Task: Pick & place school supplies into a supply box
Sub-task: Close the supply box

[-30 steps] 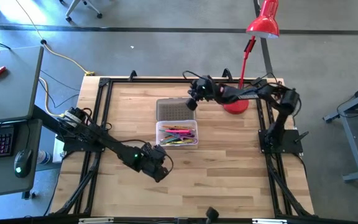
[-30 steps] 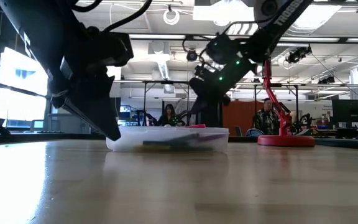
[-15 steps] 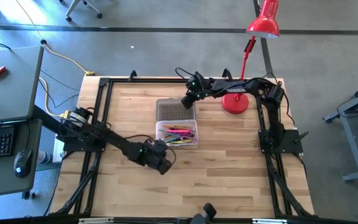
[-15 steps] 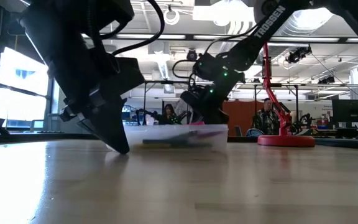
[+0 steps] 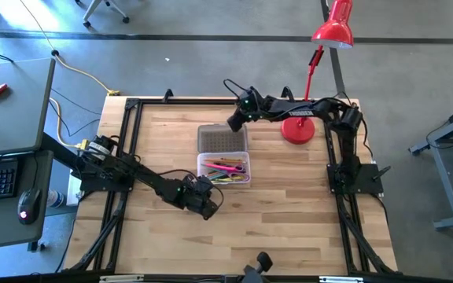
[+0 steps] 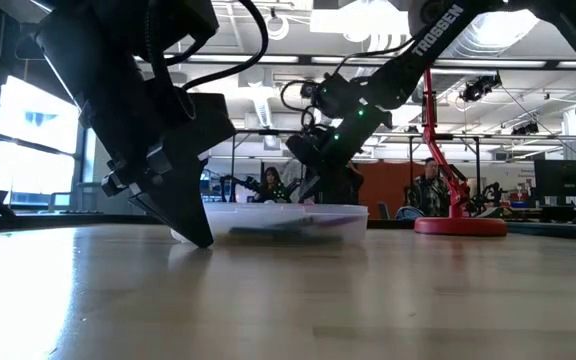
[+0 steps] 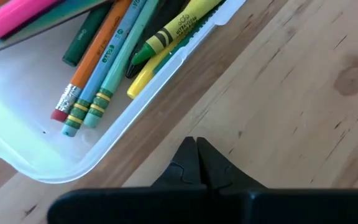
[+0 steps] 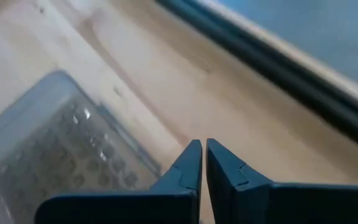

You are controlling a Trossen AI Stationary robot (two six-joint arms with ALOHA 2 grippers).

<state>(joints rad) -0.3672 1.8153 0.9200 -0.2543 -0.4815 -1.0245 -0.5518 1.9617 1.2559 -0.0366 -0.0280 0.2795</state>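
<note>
Resting on the bare wood just beside the near left corner of the supply box (image 5: 223, 168), the left gripper (image 5: 205, 206) has its two dark fingers pressed together with nothing between them; the left wrist view shows their tips meeting at the table (image 5: 289, 212), close to the box's rounded clear rim (image 7: 114, 134) but apart from it. Inside the box lie the school supplies (image 5: 225, 170): three pencils, one orange, one blue and one teal (image 7: 95, 68), with erasers pointing toward the corner, a yellow-green crayon (image 7: 173, 34) with black bands and a green tip, a dark green pen and something bright pink at the far edge. In the low view the left arm's dark bulk stands in front of the box's left end, hiding that part of it.

The greyish ribbed lid (image 5: 222, 138) lies flat on the table just behind the box, joined to it. The right gripper (image 5: 235, 123) reaches in from the right to the lid's far right corner; its fingers are together, empty, and the right wrist view puts their tips just past the lid's edge (image 8: 73, 149), over bare wood near the dark table frame (image 8: 278, 81).

A red desk lamp (image 5: 299, 130) stands on its round base at the far right of the table, beside the right arm. In the low view, two people sit in the room beyond.
</note>
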